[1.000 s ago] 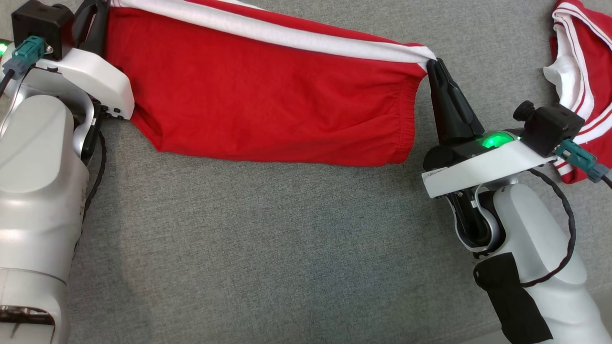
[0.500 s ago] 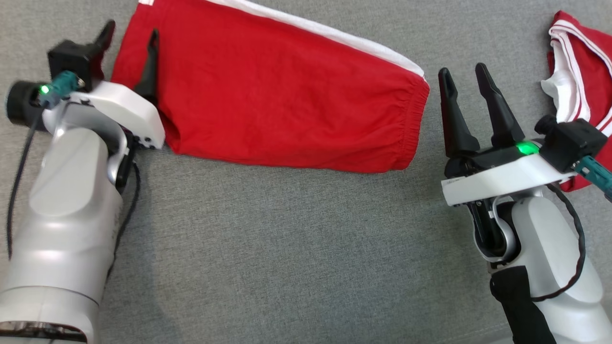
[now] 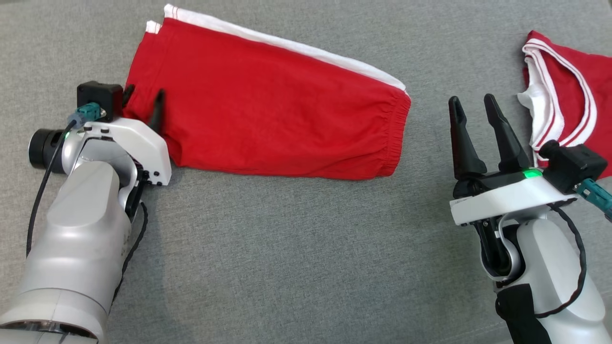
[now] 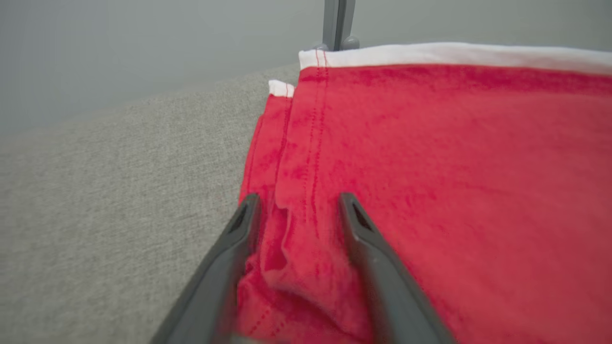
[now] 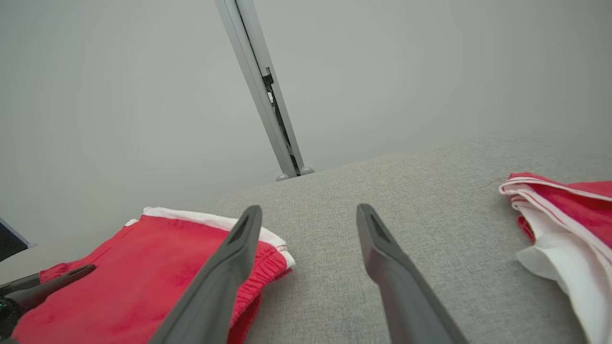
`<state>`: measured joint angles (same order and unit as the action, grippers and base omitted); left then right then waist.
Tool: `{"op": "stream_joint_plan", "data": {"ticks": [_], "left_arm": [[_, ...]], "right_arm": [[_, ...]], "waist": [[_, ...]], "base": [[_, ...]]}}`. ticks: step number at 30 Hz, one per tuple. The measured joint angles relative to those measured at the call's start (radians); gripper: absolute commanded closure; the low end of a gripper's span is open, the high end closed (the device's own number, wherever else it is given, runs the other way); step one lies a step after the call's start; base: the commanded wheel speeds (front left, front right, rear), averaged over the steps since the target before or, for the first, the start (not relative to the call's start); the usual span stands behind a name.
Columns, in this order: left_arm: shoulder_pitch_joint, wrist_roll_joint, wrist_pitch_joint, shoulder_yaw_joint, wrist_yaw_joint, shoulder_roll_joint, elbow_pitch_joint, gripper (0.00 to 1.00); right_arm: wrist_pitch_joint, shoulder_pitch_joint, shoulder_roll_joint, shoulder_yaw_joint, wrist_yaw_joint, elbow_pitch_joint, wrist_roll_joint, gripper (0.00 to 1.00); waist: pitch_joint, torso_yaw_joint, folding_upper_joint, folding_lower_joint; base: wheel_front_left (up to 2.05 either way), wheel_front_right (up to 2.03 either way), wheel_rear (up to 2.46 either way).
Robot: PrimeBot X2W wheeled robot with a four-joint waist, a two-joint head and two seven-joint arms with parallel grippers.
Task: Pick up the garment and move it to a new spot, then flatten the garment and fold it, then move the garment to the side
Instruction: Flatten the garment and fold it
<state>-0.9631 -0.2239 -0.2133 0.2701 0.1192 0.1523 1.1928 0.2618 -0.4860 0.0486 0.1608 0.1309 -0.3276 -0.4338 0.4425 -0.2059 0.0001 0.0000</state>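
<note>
Shorts (image 3: 272, 110) released; left tool (image 3: 144, 91) over edge, right tool (image 3: 471, 99) apart.

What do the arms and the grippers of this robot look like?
The forearms are rounded silver-grey shells. The left gripper and right gripper each have two long tapering dark fingers on a white bracket, with a black camera box, teal plug and black cable. The right bracket carries a green light.

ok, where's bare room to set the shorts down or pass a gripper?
Biggest free patch: grey surface in front of the red shorts, between both arms. Narrower strip between the shorts' waistband and the second red garment; the open right gripper sits in it. Crowded: the shorts' left edge, where the open left gripper straddles the hem.
</note>
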Motion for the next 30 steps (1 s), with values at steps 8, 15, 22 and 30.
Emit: {"op": "stream_joint_plan", "data": {"ticks": [8,15,22,30], "left_arm": [[0.038,-0.027,-0.028,-0.011,-0.026,-0.002,0.047,1.00],[0.148,-0.070,-0.049,-0.047,-0.046,-0.016,0.030,1.00],[0.325,-0.100,-0.050,-0.094,-0.080,-0.044,-0.105,1.00],[0.503,-0.109,-0.050,-0.142,-0.119,-0.072,-0.237,1.00]], "right_arm": [[0.000,0.031,0.000,-0.029,0.000,-0.018,-0.003,0.00],[0.000,0.075,0.000,-0.047,0.000,-0.044,-0.002,0.00],[0.000,0.128,0.000,-0.063,0.000,-0.069,0.010,0.00],[0.000,0.164,0.000,-0.072,0.000,-0.090,0.020,0.00]], "waist": [[-0.046,0.001,0.0000,0.0000],[-0.117,0.019,0.0000,0.0000],[-0.201,0.057,0.0000,0.0000],[-0.268,0.093,0.0000,0.0000]], "base": [[0.00,0.00,0.00],[0.00,0.00,0.00],[0.00,0.00,0.00],[0.00,0.00,0.00]]}}
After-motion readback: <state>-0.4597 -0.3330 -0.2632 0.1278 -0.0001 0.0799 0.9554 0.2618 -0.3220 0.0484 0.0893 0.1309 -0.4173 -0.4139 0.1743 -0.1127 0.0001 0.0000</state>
